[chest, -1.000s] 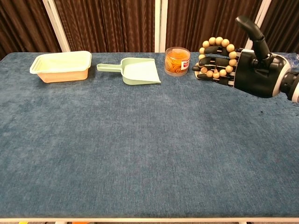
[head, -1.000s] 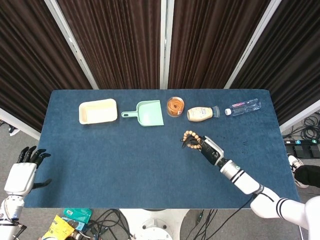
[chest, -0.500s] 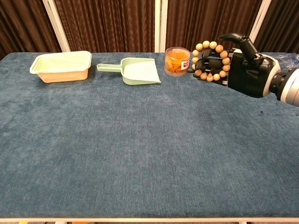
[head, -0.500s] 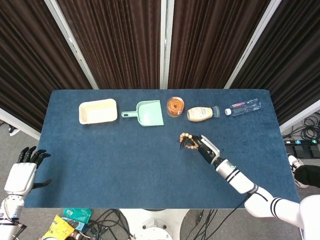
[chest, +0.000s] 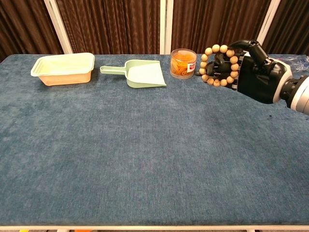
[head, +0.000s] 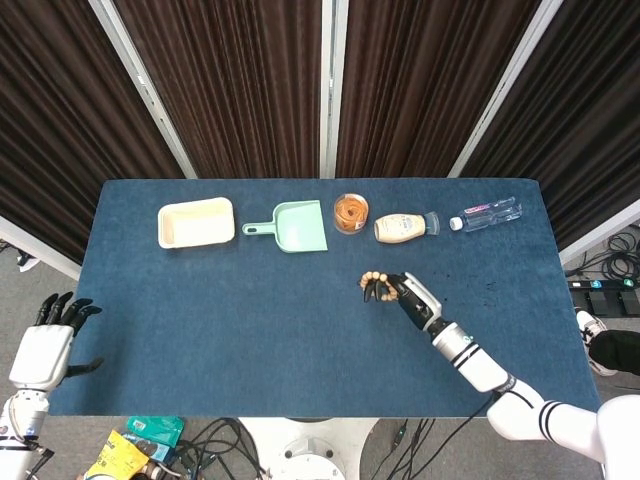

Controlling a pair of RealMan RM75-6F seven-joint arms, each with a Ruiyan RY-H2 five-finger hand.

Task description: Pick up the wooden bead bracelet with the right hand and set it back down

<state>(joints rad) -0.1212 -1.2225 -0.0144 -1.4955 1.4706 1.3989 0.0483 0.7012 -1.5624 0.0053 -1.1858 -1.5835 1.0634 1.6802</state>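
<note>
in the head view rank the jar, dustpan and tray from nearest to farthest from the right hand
From the right hand, which holds the bracelet:
1. Jar, behind the hand and slightly left.
2. Dustpan, further left along the back row.
3. Tray, far left of that row.

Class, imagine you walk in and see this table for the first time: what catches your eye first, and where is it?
The black right hand holds a wooden bead bracelet up off the blue table, right of centre. Behind it, along the far edge, stands a clear jar beside a pale green dustpan.
</note>
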